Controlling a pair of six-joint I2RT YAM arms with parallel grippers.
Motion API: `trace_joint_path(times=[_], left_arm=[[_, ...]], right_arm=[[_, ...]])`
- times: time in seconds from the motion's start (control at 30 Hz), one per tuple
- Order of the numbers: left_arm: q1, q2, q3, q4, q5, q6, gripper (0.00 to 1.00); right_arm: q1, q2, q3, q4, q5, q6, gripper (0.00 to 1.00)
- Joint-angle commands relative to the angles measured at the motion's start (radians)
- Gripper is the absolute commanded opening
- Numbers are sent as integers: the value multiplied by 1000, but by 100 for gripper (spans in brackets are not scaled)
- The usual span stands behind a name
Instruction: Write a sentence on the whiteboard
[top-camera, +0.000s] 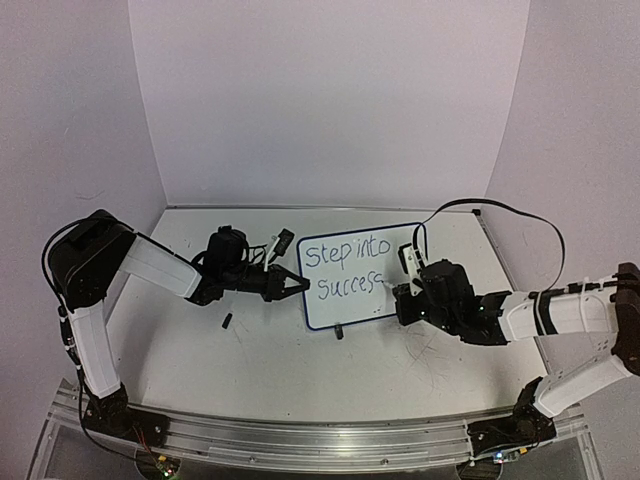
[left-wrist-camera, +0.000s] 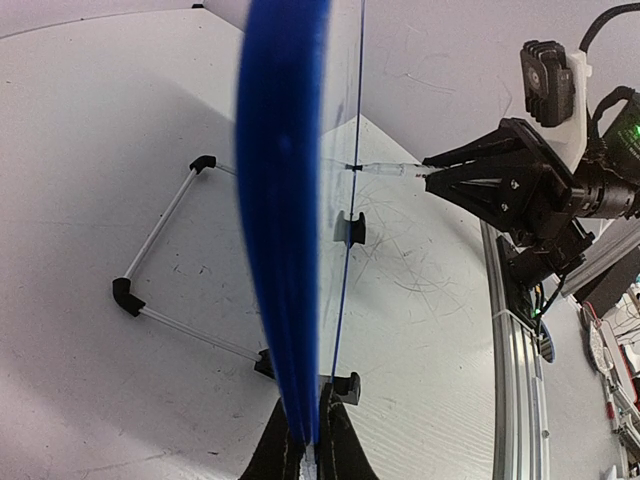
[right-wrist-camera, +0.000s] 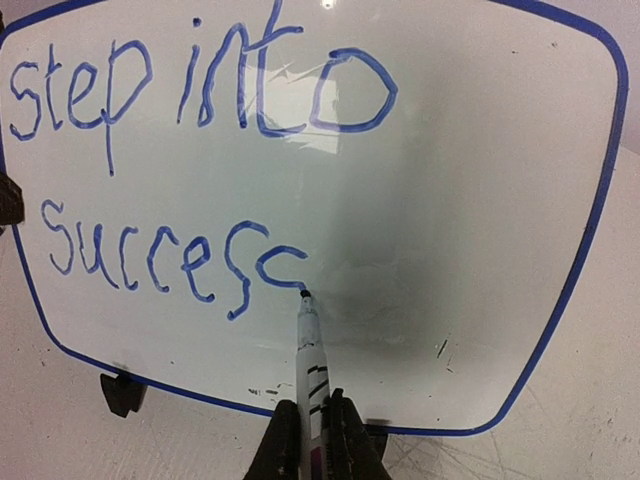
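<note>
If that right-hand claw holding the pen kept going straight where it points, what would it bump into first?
The small blue-framed whiteboard. The right claw points at its face, and the thin white marker it grips seems to touch there, at the end of the lower line of blue handwriting, with nothing between.

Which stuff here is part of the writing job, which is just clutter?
Job:
- whiteboard, edge gripped by left hand
- sentence
- marker in right hand, tip on the board

Lying about:
- small black piece on the table, left of the board
- scribbles on the table
</note>
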Motion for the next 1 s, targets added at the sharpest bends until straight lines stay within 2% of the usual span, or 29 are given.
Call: trace_joint_path(times=[0.0, 0.7, 0.97], left_arm=[[8, 3, 2, -113, -103, 67, 0], [8, -3, 0, -116, -104, 69, 0], [8, -3, 5, -119, -104, 68, 0]], right_arm=[[8, -25, -6, -19, 20, 13, 0], [28, 33, 35, 7, -22, 2, 0], [28, 5, 45, 37, -4, 2, 0]])
